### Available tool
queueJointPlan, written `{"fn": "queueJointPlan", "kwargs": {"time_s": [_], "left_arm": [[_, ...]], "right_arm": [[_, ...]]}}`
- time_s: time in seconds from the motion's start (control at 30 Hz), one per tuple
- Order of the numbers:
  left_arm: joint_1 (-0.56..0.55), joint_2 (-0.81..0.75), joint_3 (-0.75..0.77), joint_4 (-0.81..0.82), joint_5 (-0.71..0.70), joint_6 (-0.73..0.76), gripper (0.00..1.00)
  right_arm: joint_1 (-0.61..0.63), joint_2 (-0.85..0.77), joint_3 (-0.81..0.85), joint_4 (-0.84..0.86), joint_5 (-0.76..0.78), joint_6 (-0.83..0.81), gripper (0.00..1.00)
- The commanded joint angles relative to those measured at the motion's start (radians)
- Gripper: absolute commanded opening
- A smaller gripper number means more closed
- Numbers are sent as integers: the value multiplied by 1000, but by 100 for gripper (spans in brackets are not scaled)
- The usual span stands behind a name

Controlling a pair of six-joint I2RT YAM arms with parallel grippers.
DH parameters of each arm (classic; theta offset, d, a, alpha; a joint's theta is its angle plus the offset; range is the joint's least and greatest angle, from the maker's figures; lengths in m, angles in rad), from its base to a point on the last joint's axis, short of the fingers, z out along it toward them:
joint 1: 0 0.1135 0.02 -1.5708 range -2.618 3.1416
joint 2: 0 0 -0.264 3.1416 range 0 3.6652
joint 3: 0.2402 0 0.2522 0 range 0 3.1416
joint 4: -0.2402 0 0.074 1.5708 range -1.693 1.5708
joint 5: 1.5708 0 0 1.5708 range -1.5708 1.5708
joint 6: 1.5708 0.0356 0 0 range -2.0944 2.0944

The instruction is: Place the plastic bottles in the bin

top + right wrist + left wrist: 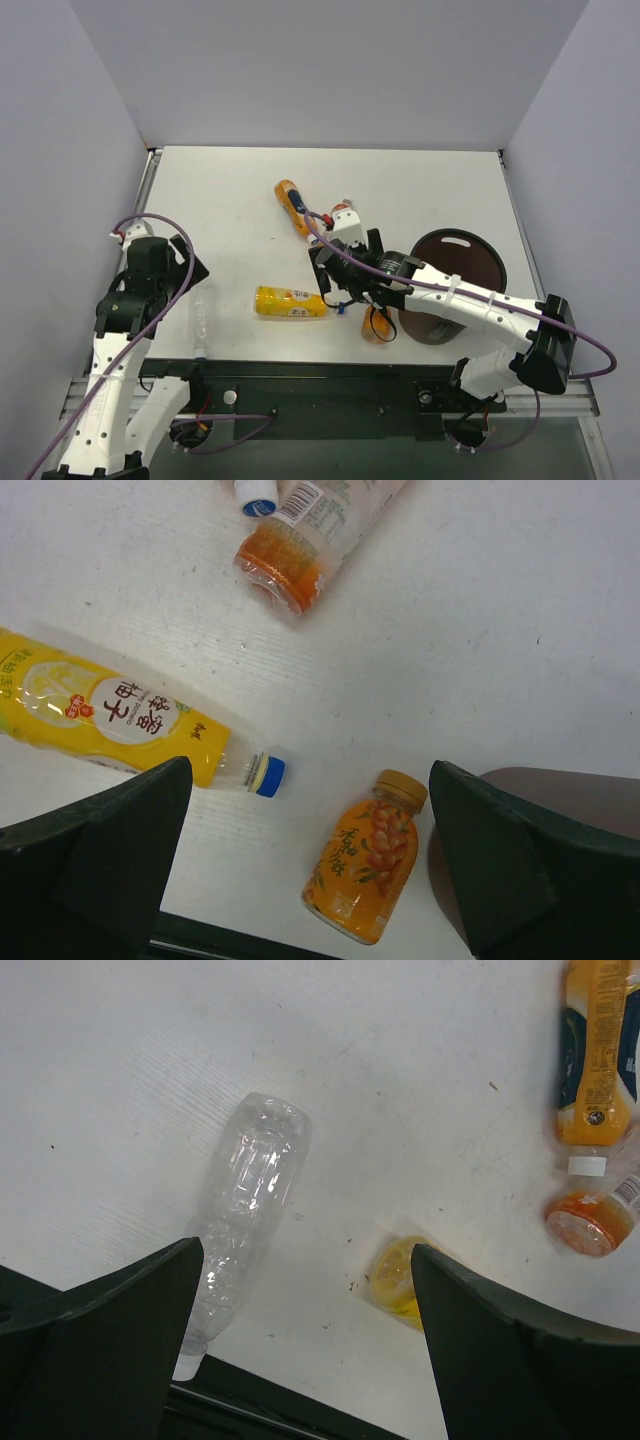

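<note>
Several plastic bottles lie on the white table. A yellow-labelled bottle (290, 302) (110, 715) with a blue cap lies at the centre. A small orange bottle (378, 326) (368, 855) lies beside the dark brown bin (455, 285) (560, 790). An orange bottle with a blue band (292, 207) (598, 1060) and a clear bottle with orange liquid (590, 1218) (300, 540) lie farther back. A clear colourless bottle (200, 322) (245, 1210) lies near the front edge. My right gripper (345, 285) (310, 775) hovers open above the blue cap and the small orange bottle. My left gripper (190, 268) (305, 1260) hangs open near the colourless bottle, holding nothing.
The black mounting rail (330, 380) runs along the table's near edge, just below the colourless bottle's cap. Pale walls enclose the table on three sides. A purple cable (420, 285) trails along the right arm, which crosses in front of the bin.
</note>
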Motion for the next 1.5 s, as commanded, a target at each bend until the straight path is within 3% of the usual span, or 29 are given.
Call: {"fn": "queueJointPlan", "kwargs": {"time_s": [0.0,0.13,0.4,0.87,1.47], "left_arm": [[7,-25,-1,49,-5,-21,97],[5,-13,0,34,-5,-22,97],[5,-56,-10,37,-29,-42,97],[5,-42,-32,49,3,-36,97],[5,-10,-61,103,63,-1,97]], "right_arm": [[6,-22,0,-32,65,33,100],[9,1,9,-52,93,60,100],[8,103,40,-205,192,281,100],[9,187,-91,-238,91,485,100],[20,299,-25,-431,71,748,100]]}}
